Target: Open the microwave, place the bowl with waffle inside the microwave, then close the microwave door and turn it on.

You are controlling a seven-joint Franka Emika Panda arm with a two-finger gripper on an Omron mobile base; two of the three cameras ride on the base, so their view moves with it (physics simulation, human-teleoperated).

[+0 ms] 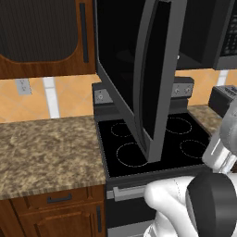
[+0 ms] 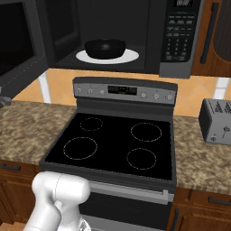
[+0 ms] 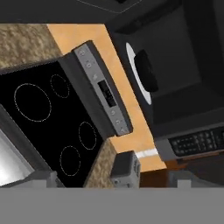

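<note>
The microwave (image 2: pixel 180 40) hangs above the stove, and the microwave door (image 1: pixel 152 78) is swung wide open to the left; its edge also shows as the microwave door (image 2: pixel 18 49). The black bowl (image 2: pixel 105 48) sits inside on the white turntable (image 2: pixel 131 57). The hand view looks at the bowl (image 3: pixel 146 70) from well outside the cavity. The waffle is hidden inside the bowl. My gripper (image 3: pixel 116 181) is open and holds nothing, with its fingertips (image 3: pixel 43 179) far apart, away from the microwave and in front of the stove's left side.
The black stove (image 2: pixel 113 144) with four burner rings lies below the microwave. A grey toaster (image 2: pixel 216 121) stands on the right counter. Granite counter (image 1: pixel 46 148) runs to the left. The open door juts out over the stove.
</note>
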